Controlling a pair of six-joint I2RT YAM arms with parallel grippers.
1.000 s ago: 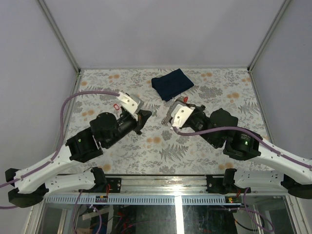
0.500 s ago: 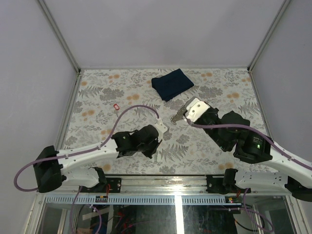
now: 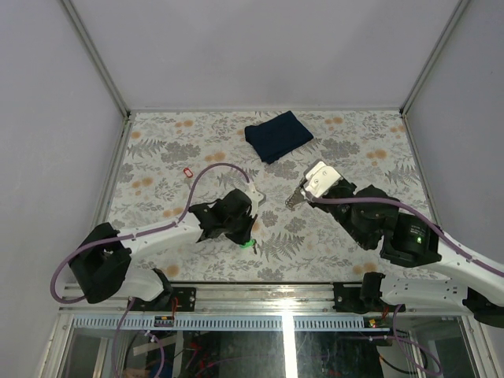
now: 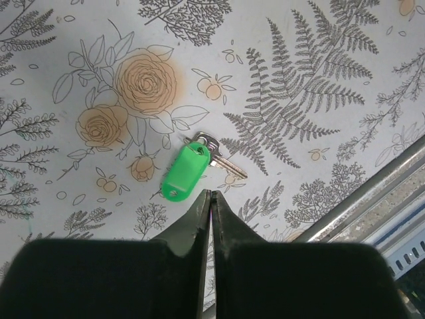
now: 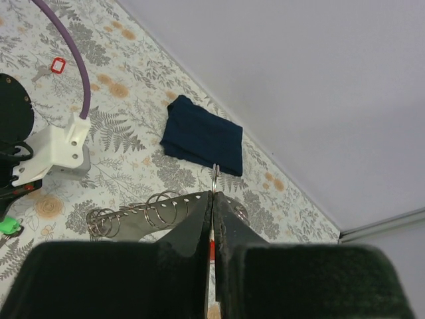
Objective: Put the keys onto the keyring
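Note:
A key with a bright green plastic head [image 4: 187, 171] [image 3: 247, 243] lies flat on the flowered table [image 3: 157, 157] near the front edge. My left gripper [image 4: 211, 193] [image 3: 245, 235] hangs just above it, shut and empty, its tips beside the green head. My right gripper [image 5: 213, 194] [image 3: 297, 200] is raised over the table's middle, shut on the keyring [image 5: 216, 174]. A thin silvery loop pokes out past the tips and red plastic shows between the jaws. A grey perforated strip with several rings [image 5: 143, 216] hangs by the jaws.
A folded dark blue cloth [image 3: 277, 135] [image 5: 202, 141] lies at the back middle. A small red tag [image 3: 187, 172] [image 5: 58, 65] rests on the table at the left. The metal rail [image 4: 372, 193] of the table's front edge runs close to the green key.
My left arm has come almost straight down over the green key. My right gripper has drifted right and nearer, the keyring in it.

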